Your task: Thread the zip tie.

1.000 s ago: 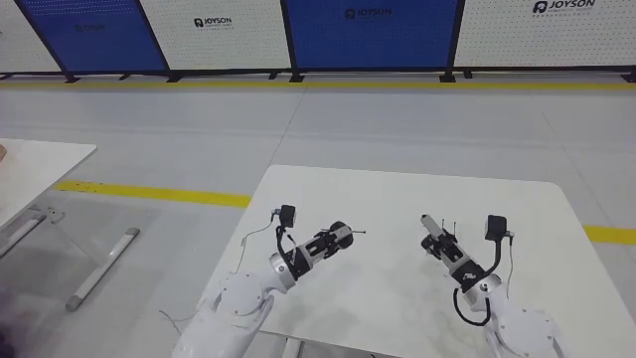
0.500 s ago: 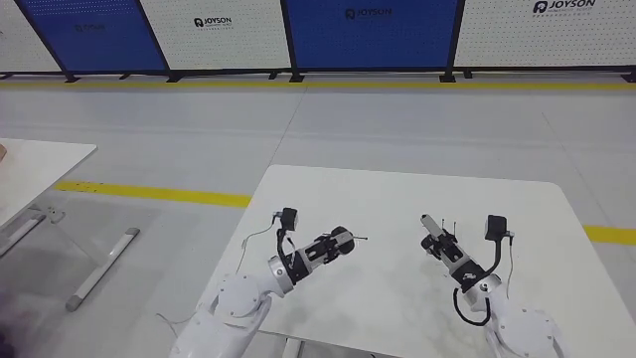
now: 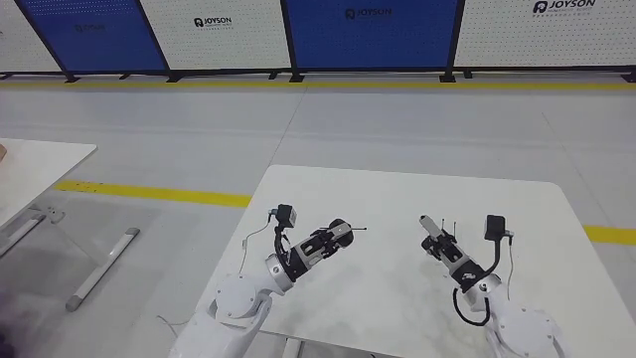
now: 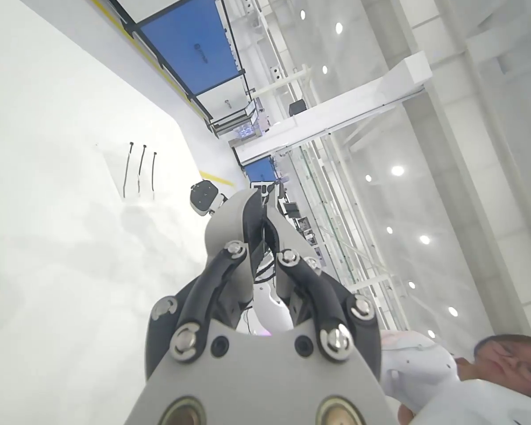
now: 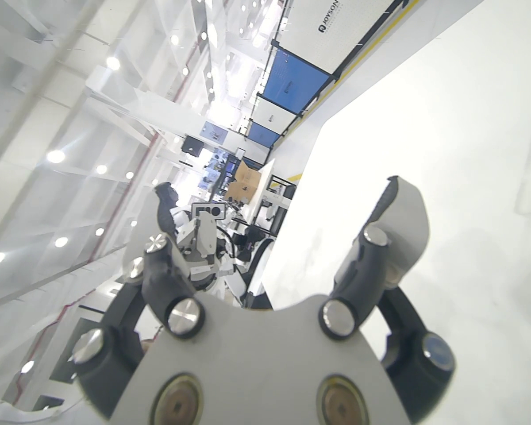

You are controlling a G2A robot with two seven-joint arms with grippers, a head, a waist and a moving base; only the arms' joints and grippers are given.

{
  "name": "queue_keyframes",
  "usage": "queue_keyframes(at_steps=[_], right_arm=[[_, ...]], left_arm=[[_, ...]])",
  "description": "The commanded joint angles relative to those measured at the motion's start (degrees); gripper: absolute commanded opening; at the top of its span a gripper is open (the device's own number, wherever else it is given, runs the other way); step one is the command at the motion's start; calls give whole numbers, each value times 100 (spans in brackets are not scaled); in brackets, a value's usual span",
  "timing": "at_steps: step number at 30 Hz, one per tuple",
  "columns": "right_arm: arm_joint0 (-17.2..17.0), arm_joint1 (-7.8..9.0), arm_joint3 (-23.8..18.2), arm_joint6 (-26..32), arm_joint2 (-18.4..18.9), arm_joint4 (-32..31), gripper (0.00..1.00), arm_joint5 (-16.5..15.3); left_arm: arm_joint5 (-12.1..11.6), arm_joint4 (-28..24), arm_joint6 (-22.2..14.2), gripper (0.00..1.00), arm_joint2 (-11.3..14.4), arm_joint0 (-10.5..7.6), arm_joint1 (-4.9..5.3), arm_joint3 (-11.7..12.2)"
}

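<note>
The left gripper (image 3: 345,229) hung over the left half of the bench (image 3: 397,184), its fingers (image 4: 230,223) closed on a thin zip tie (image 3: 359,229). The right gripper (image 3: 427,223), over the right half, had its fingers (image 5: 402,205) open and empty; three more ties (image 4: 139,170) lay near it.

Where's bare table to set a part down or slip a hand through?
Free: the table's far half, beyond both tools; also the gap between left tool and right tool. Crowded: beside the right tool, where three zip ties lie.
</note>
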Motion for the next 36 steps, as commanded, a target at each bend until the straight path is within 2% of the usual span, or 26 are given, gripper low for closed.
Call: queue_keyframes(at_steps=[1,4,6,8,11,12,23,25,28,30,32,36], right_arm=[[52,47,-176,226,159,-342,100,335],[84,117,-485,535,456,-643,100,723],[133,169,-686,890,622,-913,100,1112],[325,213,-766,1362,679,-1317,100,1649],[681,236,-596,1796,602,-1782,100,2196],[807,232,-579,1717,539,-2027,100,2329],[807,232,-579,1717,539,-2027,100,2329],[811,240,-595,1709,554,-2098,100,2251],[1090,296,-487,2417,694,-2245,100,2332],[1371,347,-347,3110,683,-2551,100,2276],[1703,391,-90,3954,537,-2917,100,2162],[2284,382,440,4709,139,-3308,100,1983]], left_arm=[[0,0,0,0,0,0,0,0],[0,0,0,0,0,0,0,0],[0,0,0,0,0,0,0,0],[0,0,0,0,0,0,0,0],[0,0,0,0,0,0,0,0],[0,0,0,0,0,0,0,0],[0,0,0,0,0,0,0,0],[0,0,0,0,0,0,0,0],[0,0,0,0,0,0,0,0],[0,0,0,0,0,0,0,0],[0,0,0,0,0,0,0,0],[0,0,0,0,0,0,0,0]])
